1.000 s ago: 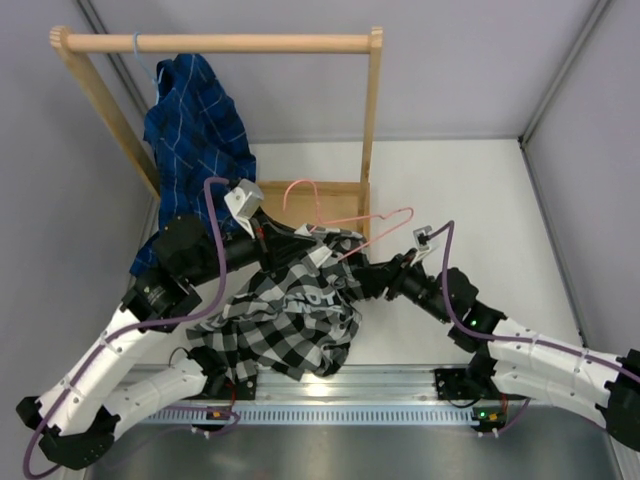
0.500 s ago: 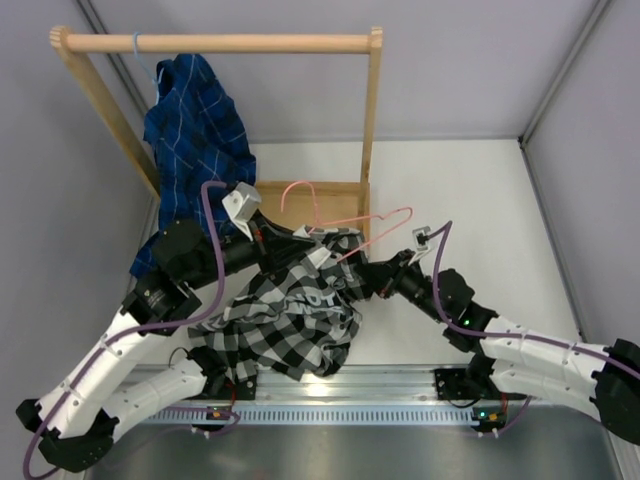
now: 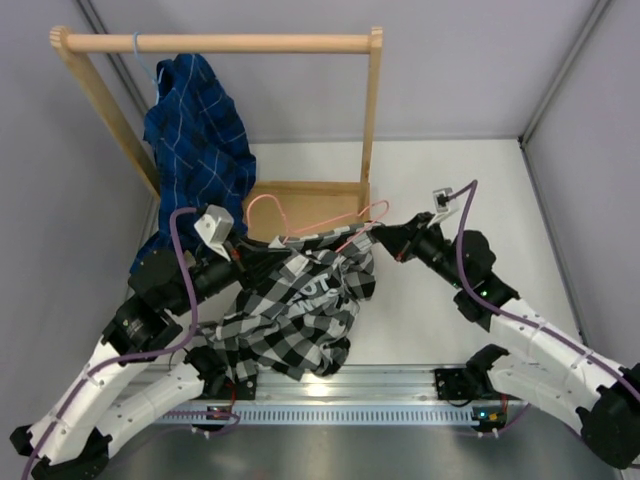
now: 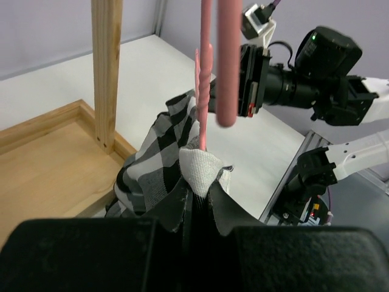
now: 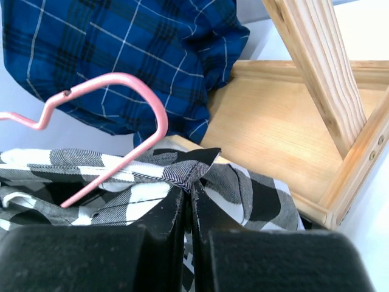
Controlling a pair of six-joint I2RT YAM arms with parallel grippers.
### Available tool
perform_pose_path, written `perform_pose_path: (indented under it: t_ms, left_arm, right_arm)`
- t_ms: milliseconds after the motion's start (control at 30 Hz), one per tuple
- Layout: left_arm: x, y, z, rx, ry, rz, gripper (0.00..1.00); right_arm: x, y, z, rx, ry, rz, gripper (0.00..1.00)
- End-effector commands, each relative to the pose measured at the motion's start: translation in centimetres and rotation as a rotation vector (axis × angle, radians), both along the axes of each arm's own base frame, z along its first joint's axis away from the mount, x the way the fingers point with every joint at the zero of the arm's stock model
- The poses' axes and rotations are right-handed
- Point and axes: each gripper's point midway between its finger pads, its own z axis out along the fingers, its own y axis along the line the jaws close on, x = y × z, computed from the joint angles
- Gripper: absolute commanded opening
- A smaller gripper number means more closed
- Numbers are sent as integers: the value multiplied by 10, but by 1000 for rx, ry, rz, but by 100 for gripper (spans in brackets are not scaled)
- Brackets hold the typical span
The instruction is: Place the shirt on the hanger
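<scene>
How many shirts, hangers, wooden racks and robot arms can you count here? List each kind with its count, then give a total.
Shirts: 2 (black-and-white check shirt, dark blue shirt)
Hangers: 2 (pink hanger, pale blue hanger)
Wooden rack: 1
Robot arms: 2 (left arm, right arm)
Total: 7

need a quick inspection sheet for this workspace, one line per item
surface: white table, bare parts look clean
job's things: checked shirt bunched between the arms; pink hanger runs into it, hook free
clutter: dark blue shirt hanging on the rack
claws: left claw shut on the shirt; right claw shut on a shirt fold
cables: purple cable looped along each arm
surroundings: wooden rack, grey walls
</scene>
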Motion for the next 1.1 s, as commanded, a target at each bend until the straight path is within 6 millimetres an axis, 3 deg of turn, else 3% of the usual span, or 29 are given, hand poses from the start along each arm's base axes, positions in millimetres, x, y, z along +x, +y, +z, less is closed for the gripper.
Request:
perform_pose_path:
  t_ms: [0,167,400,500,767,800,833,1067]
  left_arm:
    - [1,14,-5,6,7,67,0]
    - [0,30,-16,64,64,133,0]
    - [-4,26,-58,159,137,95,0]
    - [-7,25,-66,179,130,72,0]
    - [-22,19,-79,234,62,-46,0]
    - [-23,18,-81,242,58,-53,0]
    - [-24,17,-86,252,59,-66,0]
    - [-23,12,-86,271,59,-95,0]
  right_arm:
    - [8,-4,-4,-83,32,62,0]
    - [30,-11,4,-144,58,57,0]
    - [53,-22,19,-208,85,19,0]
    - [62,-29,10,-264,129,-6,0]
    - [90,-36,17,-360,164,-52,0]
    - [93,-36,26,-365,151,-62,0]
    - [94,-39,17,-401,181,-67,0]
    - [107,-55,18,-557,197,-149,0]
